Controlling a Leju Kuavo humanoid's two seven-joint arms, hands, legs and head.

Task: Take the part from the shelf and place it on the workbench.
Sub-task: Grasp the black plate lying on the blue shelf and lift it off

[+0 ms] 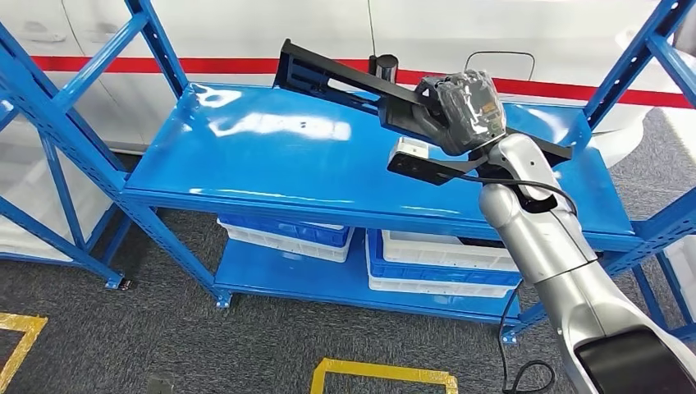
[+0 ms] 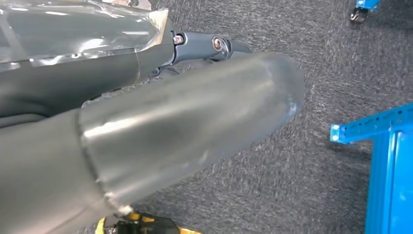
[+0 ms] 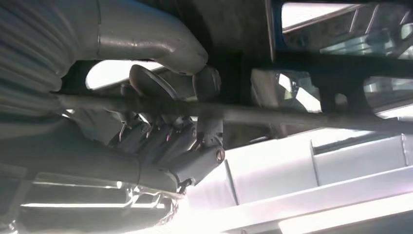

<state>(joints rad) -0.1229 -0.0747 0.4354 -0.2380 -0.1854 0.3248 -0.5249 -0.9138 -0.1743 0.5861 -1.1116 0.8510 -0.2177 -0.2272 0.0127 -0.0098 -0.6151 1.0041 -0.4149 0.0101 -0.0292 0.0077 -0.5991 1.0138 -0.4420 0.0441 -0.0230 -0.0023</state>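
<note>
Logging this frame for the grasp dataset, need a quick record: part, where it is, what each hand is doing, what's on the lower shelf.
part: long black bracket-like part, held up above the top shelf
shelf: blue metal rack, glossy top board
right hand: right hand over the part's near end, fingers curled around a bar of it
lifted: yes
left hand: left hand hangs above grey carpet, nothing seen in it; open or closed unclear
lower shelf: white and blue bins
workbench: not visible

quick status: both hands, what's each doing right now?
Left hand: cannot tell; only thumb and part of a finger visible, hanging over grey carpet.
Right hand: gripping the long black metal part above the blue shelf.
</note>
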